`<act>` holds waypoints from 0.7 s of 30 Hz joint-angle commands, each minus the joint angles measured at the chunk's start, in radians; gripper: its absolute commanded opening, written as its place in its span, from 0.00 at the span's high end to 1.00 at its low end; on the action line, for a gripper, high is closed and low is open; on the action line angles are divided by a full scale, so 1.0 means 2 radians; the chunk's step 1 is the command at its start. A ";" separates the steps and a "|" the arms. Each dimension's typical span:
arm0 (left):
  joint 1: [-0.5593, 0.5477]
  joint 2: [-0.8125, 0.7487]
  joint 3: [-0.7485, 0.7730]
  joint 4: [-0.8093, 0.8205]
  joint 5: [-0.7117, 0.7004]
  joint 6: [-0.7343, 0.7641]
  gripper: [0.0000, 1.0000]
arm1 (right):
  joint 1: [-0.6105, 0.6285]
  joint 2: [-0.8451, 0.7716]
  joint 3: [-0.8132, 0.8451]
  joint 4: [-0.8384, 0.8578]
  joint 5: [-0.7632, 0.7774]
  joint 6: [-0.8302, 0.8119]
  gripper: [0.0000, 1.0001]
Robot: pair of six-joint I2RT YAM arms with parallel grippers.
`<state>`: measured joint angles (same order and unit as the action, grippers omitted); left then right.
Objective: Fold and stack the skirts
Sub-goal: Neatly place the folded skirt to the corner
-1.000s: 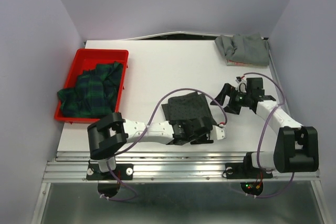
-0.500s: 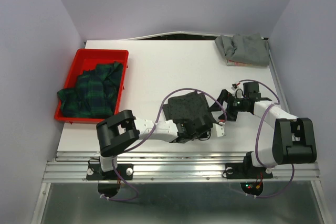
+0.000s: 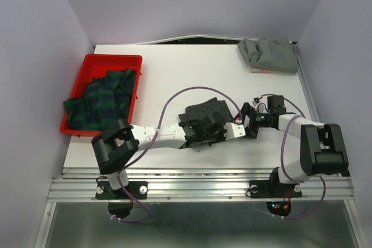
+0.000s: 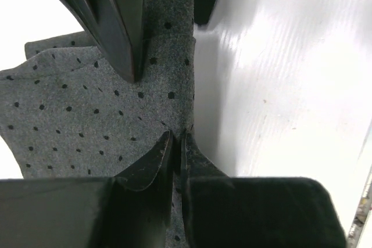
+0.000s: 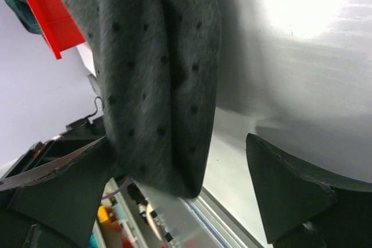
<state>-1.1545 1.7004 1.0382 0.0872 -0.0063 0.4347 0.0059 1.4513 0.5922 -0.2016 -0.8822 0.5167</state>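
Right of the red tray (image 3: 110,59), the dotted skirt (image 3: 203,114) lies part-folded, its edge pinched by the left gripper (image 4: 176,137), with the right gripper (image 5: 174,155) gaping empty alongside. The plaid skirt (image 3: 102,100) sits crumpled in the tray and the grey skirt (image 3: 270,55) lies far right of it, apparently stacked on a reddish folded one.

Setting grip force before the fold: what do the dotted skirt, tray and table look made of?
Dotted skirt: soft cloth, probably brushed or felt-like, matte charcoal; fuzzy surface, dark dots, limp folded layers. Tray: likely rigid plastic, bright red, slight sheen, moulded rim. Table: hard smooth white top, semi-glossy; it mirrors light in the wrist views. Exact material unclear.
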 commanded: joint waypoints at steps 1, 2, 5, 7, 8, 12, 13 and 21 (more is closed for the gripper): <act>0.002 -0.030 -0.001 0.027 0.032 -0.002 1.00 | -0.004 0.025 -0.002 0.059 -0.040 0.027 0.00; 0.003 -0.030 0.000 0.025 0.035 -0.001 1.00 | -0.004 0.036 -0.005 0.081 -0.045 0.044 0.00; 0.003 -0.027 0.002 0.025 0.039 0.000 1.00 | 0.006 0.057 -0.008 0.127 -0.051 0.068 0.00; 0.004 -0.025 0.002 0.026 0.039 0.000 1.00 | 0.015 0.063 -0.007 0.141 -0.051 0.074 0.00; 0.004 -0.023 0.002 0.027 0.039 0.000 1.00 | 0.020 0.066 -0.007 0.147 -0.050 0.079 0.00; 0.017 -0.014 0.008 0.028 0.043 -0.006 1.00 | 0.042 0.073 -0.012 0.174 -0.050 0.093 0.01; 0.020 -0.010 0.011 0.029 0.046 -0.009 1.00 | 0.042 0.074 -0.012 0.174 -0.046 0.093 0.04; 0.040 0.006 0.022 0.032 0.056 -0.014 1.00 | 0.042 0.084 -0.009 0.190 -0.038 0.107 0.25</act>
<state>-1.0878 1.7103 1.0405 0.0959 0.0864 0.4179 0.0883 1.6142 0.5762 0.1062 -0.9565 0.7120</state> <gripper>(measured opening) 0.164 0.793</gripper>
